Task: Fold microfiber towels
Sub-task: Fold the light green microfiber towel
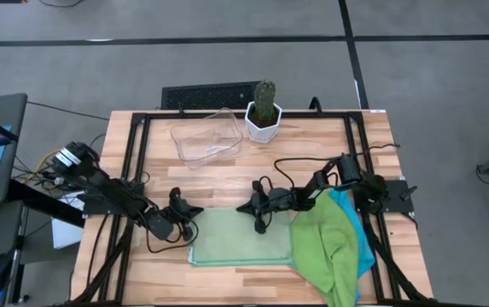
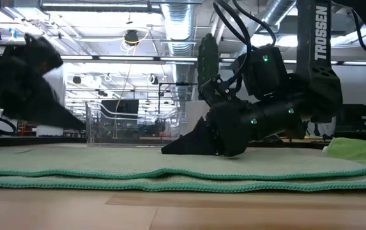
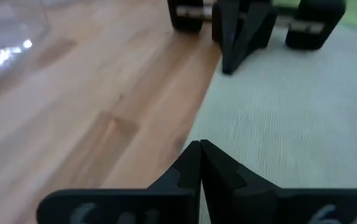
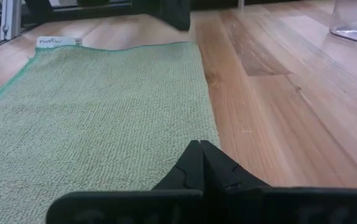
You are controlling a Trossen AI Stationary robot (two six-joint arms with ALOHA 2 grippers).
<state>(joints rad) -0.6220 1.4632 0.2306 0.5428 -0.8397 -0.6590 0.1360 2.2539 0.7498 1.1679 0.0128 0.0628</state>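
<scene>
3 towels (image 1: 242,237) – 2 pincers (image 1: 259,224), 1 tray (image 1: 206,138)

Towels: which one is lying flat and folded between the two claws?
The pale green towel. It lies flat on the table, while the bright green towel and blue towel sit in a rumpled pile.

The high view looks straight down on the whole table (image 1: 227,170); the low view sits at tabletop level, close against the pale green towel (image 2: 170,167), facing the room. Each wrist view looks forward past its own closed fingers, near the towel's edge, the other gripper opposite.
</scene>
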